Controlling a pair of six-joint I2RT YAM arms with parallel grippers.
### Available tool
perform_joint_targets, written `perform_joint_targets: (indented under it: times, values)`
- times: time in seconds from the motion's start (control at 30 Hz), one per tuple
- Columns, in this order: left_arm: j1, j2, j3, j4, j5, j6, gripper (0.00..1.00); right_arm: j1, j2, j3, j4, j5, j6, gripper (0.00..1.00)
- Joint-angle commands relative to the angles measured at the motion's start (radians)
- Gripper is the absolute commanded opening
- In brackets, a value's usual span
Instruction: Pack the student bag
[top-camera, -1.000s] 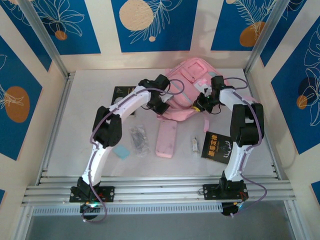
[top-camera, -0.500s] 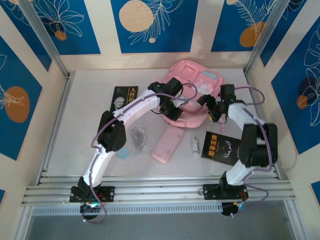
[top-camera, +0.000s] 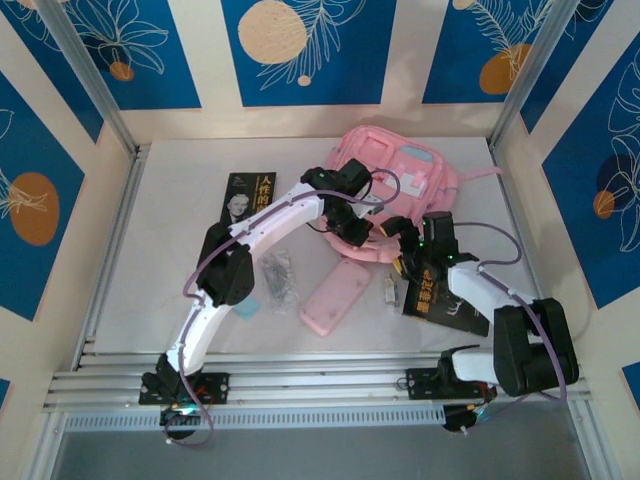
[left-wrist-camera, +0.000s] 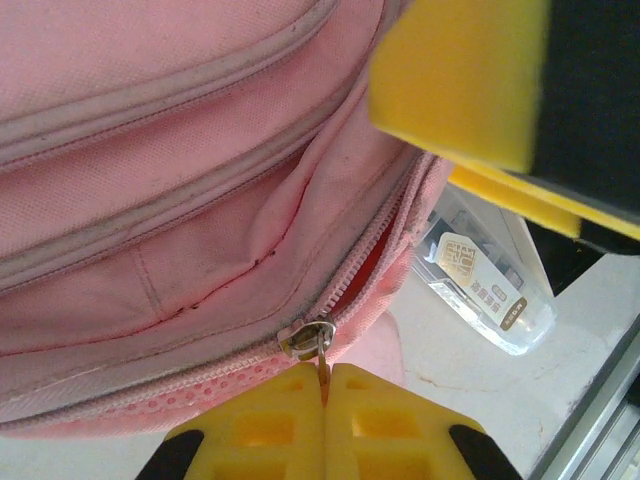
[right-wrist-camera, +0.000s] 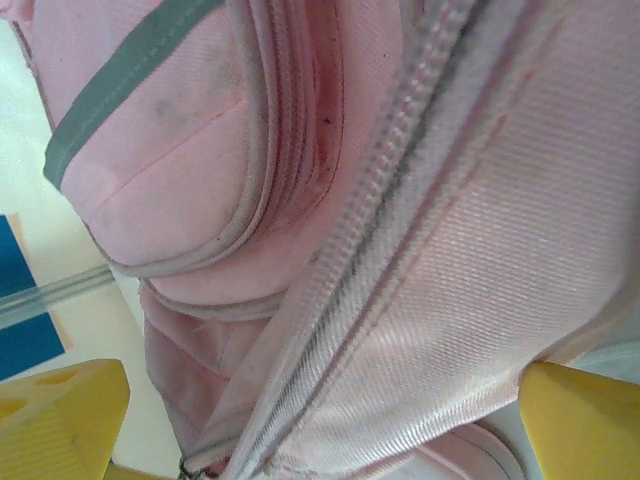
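The left claw pinches the zipper pull of the soft pink student bag, slumped at the counter's far side. The right claw gapes open astride its fabric. Limp and light, the bag likely handles best by pull tab or stitched seam.

Cream walls with blue leaf-patterned panels enclose a white table edged by aluminium rails.

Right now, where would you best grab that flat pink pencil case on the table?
Probably across its narrow width at mid-length, coming straight down: the pencil case lies flat, long and slim, with bare table along both long edges.
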Motion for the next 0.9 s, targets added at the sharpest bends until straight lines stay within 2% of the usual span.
perform_joint_targets:
  times: [0.0,0.07,0.1,0.13,0.2,0.23,0.53,0.77,0.87]
  values:
    - [-0.017,-0.054,0.024,0.025,0.043,-0.015,0.0,0.032,0.081,0.001,0.133,0.044,0.101,0.96]
    - [-0.016,-0.057,0.02,0.026,0.041,-0.009,0.0,0.04,0.132,0.011,0.169,0.047,0.108,0.86]
    - [-0.017,-0.061,0.016,0.025,0.036,-0.005,0.0,0.042,0.149,0.012,0.195,0.046,0.108,0.7]
    - [-0.015,-0.063,0.008,0.023,0.029,0.001,0.0,0.041,0.156,0.013,0.207,0.045,0.108,0.48]
    - [-0.01,-0.072,-0.009,0.015,0.01,0.014,0.0,0.034,0.141,0.016,0.192,0.046,0.083,0.13]
    - [-0.004,-0.076,-0.022,0.011,-0.008,0.022,0.0,0.027,0.121,0.021,0.165,0.043,0.061,0.0]
    - [0.086,-0.086,-0.113,-0.08,-0.182,0.11,0.0,-0.046,-0.075,0.146,-0.205,0.056,-0.372,0.0]
    - [0.198,-0.06,-0.117,-0.056,-0.232,0.123,0.0,-0.082,-0.092,0.251,-0.354,0.01,-0.612,0.0]
    - [0.21,-0.064,-0.108,-0.037,-0.214,0.122,0.0,-0.102,-0.071,0.295,-0.387,-0.014,-0.681,0.0]
